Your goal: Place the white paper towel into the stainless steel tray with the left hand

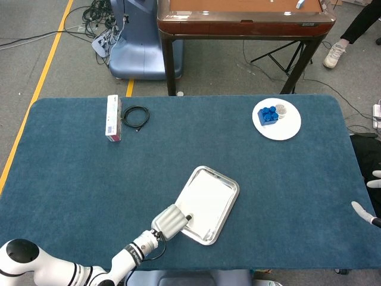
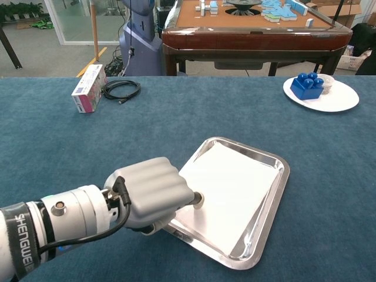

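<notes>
White paper towel (image 2: 232,182) flat in tray (image 2: 281,187); L hand (image 2: 154,192) curled at rim.

Blue table (image 1: 71,173): tray (image 1: 228,206) (plate (image 1: 289,128), box (image 1: 112,117), cable (image 1: 136,117))

You see a glossy, mirror-bright metal tray (image 2: 276,194) lined with matt white paper towel (image 2: 235,185). Beneath lies your tabletop (image 2: 176,123) of matt, napped blue cloth. Your left hand (image 2: 154,191) has a smooth, matt grey plastic shell.

Before me: blue table cloth (image 1: 89,179); far left, a pink-and-white box (image 1: 112,117) beside a coiled black cable (image 1: 135,117); far right, a white plate (image 1: 277,119) bearing blue blocks (image 1: 268,114).
</notes>
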Available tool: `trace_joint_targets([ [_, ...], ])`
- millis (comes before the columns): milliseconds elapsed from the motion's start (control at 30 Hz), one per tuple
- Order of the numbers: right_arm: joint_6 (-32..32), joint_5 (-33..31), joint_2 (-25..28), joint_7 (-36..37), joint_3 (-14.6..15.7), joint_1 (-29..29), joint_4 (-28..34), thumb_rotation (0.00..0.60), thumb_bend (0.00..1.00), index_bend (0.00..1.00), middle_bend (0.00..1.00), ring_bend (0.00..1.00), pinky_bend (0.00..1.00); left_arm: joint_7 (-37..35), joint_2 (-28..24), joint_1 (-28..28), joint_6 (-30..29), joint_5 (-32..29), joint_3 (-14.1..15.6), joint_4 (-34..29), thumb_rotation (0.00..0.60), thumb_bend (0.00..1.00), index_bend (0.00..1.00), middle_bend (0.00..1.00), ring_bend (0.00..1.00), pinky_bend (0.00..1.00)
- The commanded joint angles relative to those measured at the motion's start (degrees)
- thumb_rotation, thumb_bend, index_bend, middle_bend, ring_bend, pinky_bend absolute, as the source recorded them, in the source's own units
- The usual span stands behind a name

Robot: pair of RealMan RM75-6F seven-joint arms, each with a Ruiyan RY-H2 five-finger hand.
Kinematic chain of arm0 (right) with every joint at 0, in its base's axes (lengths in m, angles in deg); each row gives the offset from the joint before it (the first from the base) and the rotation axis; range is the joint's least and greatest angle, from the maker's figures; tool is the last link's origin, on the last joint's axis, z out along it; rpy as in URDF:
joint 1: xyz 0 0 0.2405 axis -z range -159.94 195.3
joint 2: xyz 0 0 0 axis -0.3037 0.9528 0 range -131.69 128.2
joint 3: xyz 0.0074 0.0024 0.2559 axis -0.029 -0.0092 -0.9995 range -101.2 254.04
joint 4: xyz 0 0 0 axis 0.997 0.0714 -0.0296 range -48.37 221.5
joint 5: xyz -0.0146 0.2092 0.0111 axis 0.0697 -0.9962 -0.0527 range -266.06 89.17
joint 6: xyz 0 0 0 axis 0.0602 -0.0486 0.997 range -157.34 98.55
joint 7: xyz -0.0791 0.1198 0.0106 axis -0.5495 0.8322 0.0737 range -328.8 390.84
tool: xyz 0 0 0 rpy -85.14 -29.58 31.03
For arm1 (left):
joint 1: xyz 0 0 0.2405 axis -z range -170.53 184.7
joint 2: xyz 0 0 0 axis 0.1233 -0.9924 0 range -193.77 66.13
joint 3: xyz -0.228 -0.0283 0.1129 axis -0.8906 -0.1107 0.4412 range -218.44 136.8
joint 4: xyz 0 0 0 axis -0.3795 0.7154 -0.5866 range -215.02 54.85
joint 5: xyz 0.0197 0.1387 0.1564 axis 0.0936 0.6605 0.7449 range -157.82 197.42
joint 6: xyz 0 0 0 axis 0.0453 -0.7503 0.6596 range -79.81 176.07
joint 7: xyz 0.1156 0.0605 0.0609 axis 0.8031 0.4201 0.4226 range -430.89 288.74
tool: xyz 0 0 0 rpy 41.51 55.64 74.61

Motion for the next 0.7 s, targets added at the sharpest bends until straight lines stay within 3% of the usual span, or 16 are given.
trace_joint_targets([
  [33,0.0,0.0,0.0,-0.1,0.0,0.0,0.0,0.6,0.12,0.45,0.35,0.27,0.43,-0.1,0.3,0.0,0.1,0.4,0.2,0.4,0.6,0.63,0.26,1.0,0.99,1.0],
  [700,-0.1,0.0,0.0,0.0,0.0,0.1,0.0,0.6,0.12,0.45,0.35,0.27,0.43,0.0,0.8,-0.3,0.7,2.1,1.5,0.0,0.6,0.63,0.26,1.0,0.99,1.0],
])
